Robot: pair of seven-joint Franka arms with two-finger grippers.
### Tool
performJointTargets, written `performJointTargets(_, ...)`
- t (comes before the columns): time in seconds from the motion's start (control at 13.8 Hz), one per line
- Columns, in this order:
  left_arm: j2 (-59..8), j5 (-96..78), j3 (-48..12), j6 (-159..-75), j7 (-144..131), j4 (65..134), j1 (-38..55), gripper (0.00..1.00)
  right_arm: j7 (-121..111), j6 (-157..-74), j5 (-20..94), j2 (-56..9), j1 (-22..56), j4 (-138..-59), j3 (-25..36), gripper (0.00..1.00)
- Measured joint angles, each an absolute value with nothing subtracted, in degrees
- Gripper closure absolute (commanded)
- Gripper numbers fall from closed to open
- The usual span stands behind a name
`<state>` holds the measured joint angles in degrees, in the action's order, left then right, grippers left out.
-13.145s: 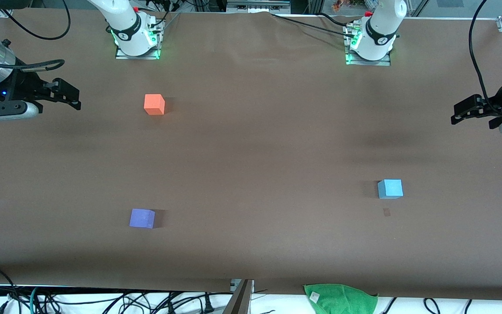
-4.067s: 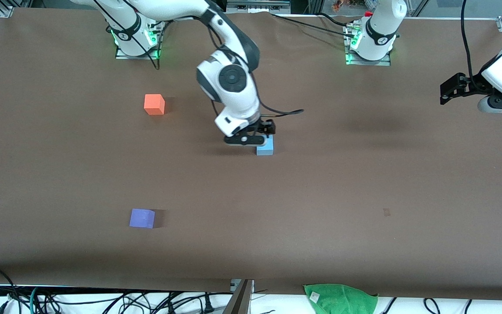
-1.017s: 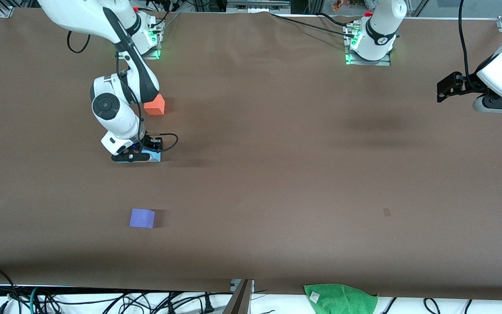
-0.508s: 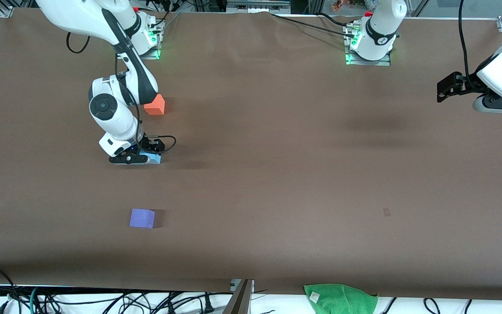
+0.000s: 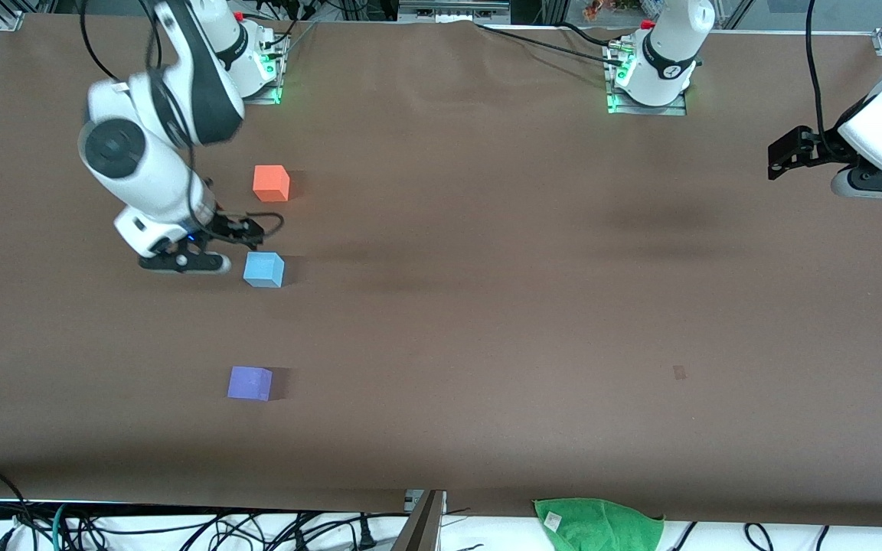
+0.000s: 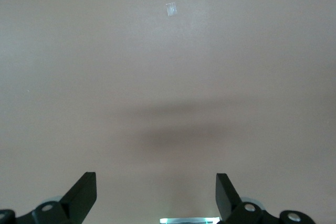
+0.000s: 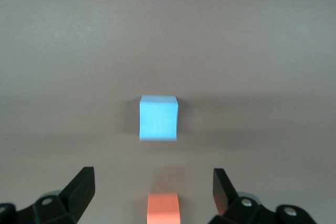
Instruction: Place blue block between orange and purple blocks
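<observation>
- The purple block (image 5: pixel 249 383) sat nearest the front camera of the three cubes, alone on the brown table (image 5: pixel 487 321), well apart from the blue block (image 5: pixel 263 269) and roughly in line with it.
- The blue block rested flat on the table, farther from the front camera than the purple block and nearer to it than the orange block (image 5: pixel 271 183). It lay between the two, a little closer to the orange one, touching neither.
- It looked like a small, matte, sky-blue cube with clean edges, the same size as its neighbours and sitting square, not tilted. Being a cube, it had no long axis to line up.
- The right gripper (image 5: pixel 204 249) hung in the air just beside the blue block, toward the right arm's end of the table. Its fingers stood spread apart with nothing between them, so the blue block was free of it.
- In the right wrist view the three cubes ran in one straight row, orange, blue (image 7: pixel 159 117), purple, which suggests the placing was done and the right arm only needed to clear away.
- The orange block lay farthest from the front camera, on the table toward the right arm's base.
- The left gripper (image 5: pixel 785 153) waited, well apart from the blue block, over the left arm's end of the table. Its fingers were spread wide and empty.
</observation>
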<state>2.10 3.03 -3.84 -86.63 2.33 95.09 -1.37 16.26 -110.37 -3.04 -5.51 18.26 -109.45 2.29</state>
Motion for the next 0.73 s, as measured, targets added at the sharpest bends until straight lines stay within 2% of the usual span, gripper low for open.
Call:
performJointTargets(0.29,2.1,3.03,-3.87,-86.63,2.33,95.1,-1.37,0.0,12.17,-92.98,-0.43,0.15,18.24,-98.31,2.98,0.01)
performJointTargets(0.51,2.1,3.03,-3.88,-86.63,2.33,95.1,-1.36,0.0,9.0,-89.78,0.48,4.49,18.18,-96.84,5.02,0.01)
performJointTargets(0.73,2.1,3.03,-3.89,-86.63,2.33,95.06,-1.36,0.0,4.89,-88.56,0.48,5.75,18.08,-96.86,6.97,0.01)
